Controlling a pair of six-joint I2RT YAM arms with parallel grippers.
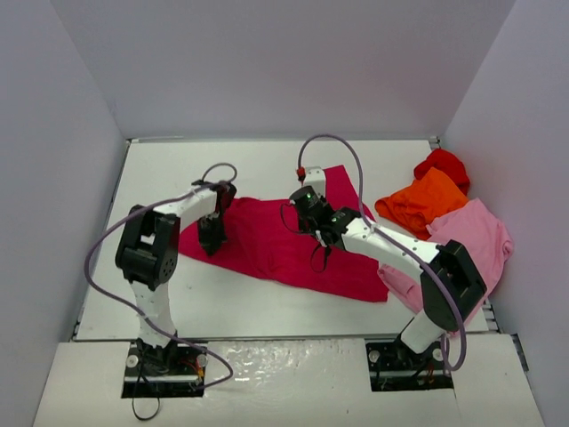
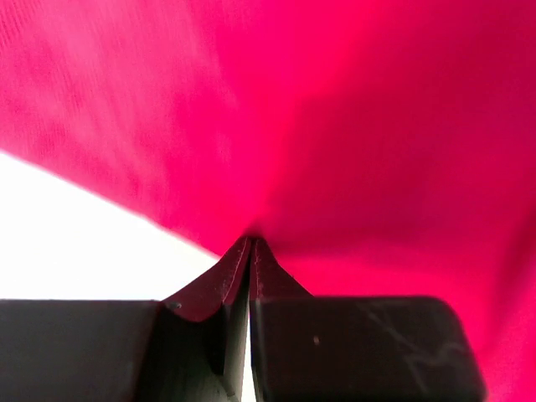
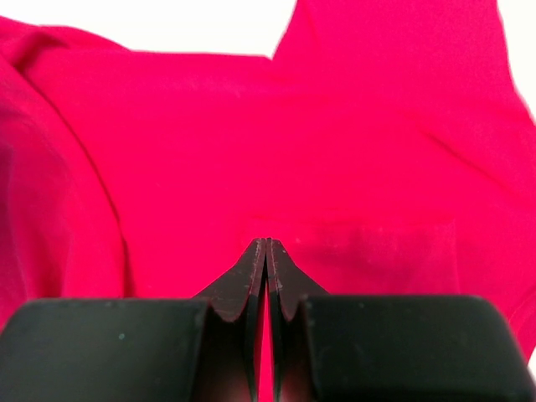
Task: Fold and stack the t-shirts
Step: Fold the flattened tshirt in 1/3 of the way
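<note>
The crimson-magenta shirt (image 1: 284,245) is lying spread out in the middle of the white table (image 1: 258,160). It is reaching from the left middle of the top view down toward the lower right. One corner of it is poking up toward the top middle.

The left gripper (image 1: 212,245) is pointing down at the left end of this shirt. In the left wrist view, its two fingers are pressing tight together at their tips (image 2: 251,243). The cloth (image 2: 335,126) is bunching into little folds that run to the tips, so the gripper is pinching the shirt near its edge. A bit of white table (image 2: 67,234) is showing on the left of that view.

The right gripper (image 1: 322,238) is sitting over the middle of the same shirt, just right of the center of the top view. In the right wrist view, its fingers are also squeezing shut, with no gap at the tips (image 3: 266,244). The tips are resting against the red cloth (image 3: 251,126), which is looking flat there. I cannot tell if it is holding any cloth.

Three more shirts are sitting in a bunch at the right side of the top view. The light pink shirt (image 1: 476,236) is lying lowest, and the right arm is covering part of it. The orange shirt (image 1: 422,203) is lying just above it, touching it. The red shirt (image 1: 443,165) is sitting highest, against the orange one.
</note>
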